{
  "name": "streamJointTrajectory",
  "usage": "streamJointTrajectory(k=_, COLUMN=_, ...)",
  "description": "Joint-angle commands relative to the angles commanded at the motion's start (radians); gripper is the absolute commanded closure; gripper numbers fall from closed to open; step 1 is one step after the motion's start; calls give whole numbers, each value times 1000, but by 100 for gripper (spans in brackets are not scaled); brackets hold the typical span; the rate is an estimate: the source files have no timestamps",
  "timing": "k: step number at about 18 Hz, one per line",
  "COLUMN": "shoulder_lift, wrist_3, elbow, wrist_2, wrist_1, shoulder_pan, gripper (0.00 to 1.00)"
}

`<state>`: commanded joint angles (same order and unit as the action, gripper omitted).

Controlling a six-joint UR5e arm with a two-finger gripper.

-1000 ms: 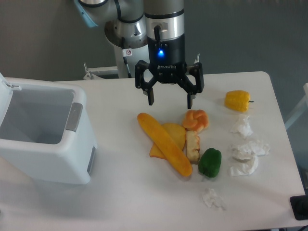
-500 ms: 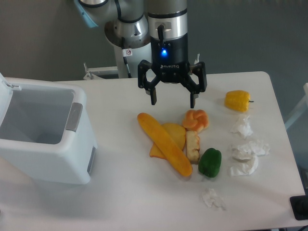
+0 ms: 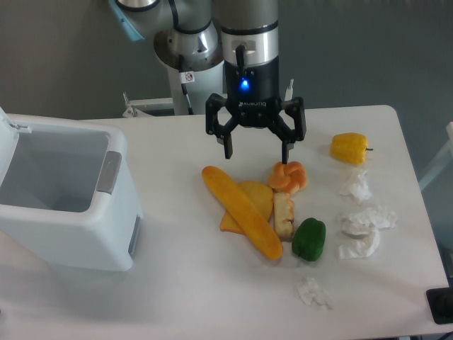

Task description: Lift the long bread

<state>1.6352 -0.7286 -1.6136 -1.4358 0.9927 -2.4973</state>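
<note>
Bread (image 3: 242, 211) lies untouched near the middle of the desk (image 3: 177, 297), slanting toward the front edge, resting across a wedge slice (image 3: 253, 200) – not yet grasped. Gripper (image 3: 256, 154) hangs above and behind it, toward the back edge, jaws spread wide and empty – the descent, the closing and the lift all remain

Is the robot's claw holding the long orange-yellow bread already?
No, the open gripper hangs empty above the table while the long orange-yellow bread lies flat below it.
</note>
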Motion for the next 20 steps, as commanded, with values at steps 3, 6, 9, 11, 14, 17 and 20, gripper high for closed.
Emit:
streamJointTrajectory(k=3, shoulder_lift=14, wrist_3=-2, elbow=-15, wrist_2=-2, wrist_1=-37, shoulder_pan=0, gripper=0)
streamJointTrajectory(k=6, shoulder_lift=23, wrist_3=-3, elbow=-17, wrist_2=-20, wrist_1=-37, shoulder_pan=0, gripper=0)
streamJointTrajectory(k=9, shoulder_lift=31, wrist_3=-3, elbow=-20, wrist_2=-31, wrist_1=-37, shoulder_pan=2, gripper=0)
streamJointTrajectory(k=11, shoulder_lift=40, wrist_3=-5, elbow=-23, wrist_2=-31, wrist_1=-37, shoulder_pan=0, gripper=0)
streamJointTrajectory(k=14, shoulder_lift=52, wrist_3=-35, elbow=-23, wrist_2=-31, wrist_1=-32, shoulder_pan=0, gripper=0)
streamJointTrajectory(k=17, shoulder_lift=64, wrist_3=-86, elbow=-25, wrist_2=-28, wrist_1=-31, shoulder_pan=-3, gripper=0)
streamJointTrajectory(k=20, shoulder_lift=78, wrist_3=-103, elbow=-28, wrist_2=-28, wrist_1=-29, shoulder_pan=-3, gripper=0)
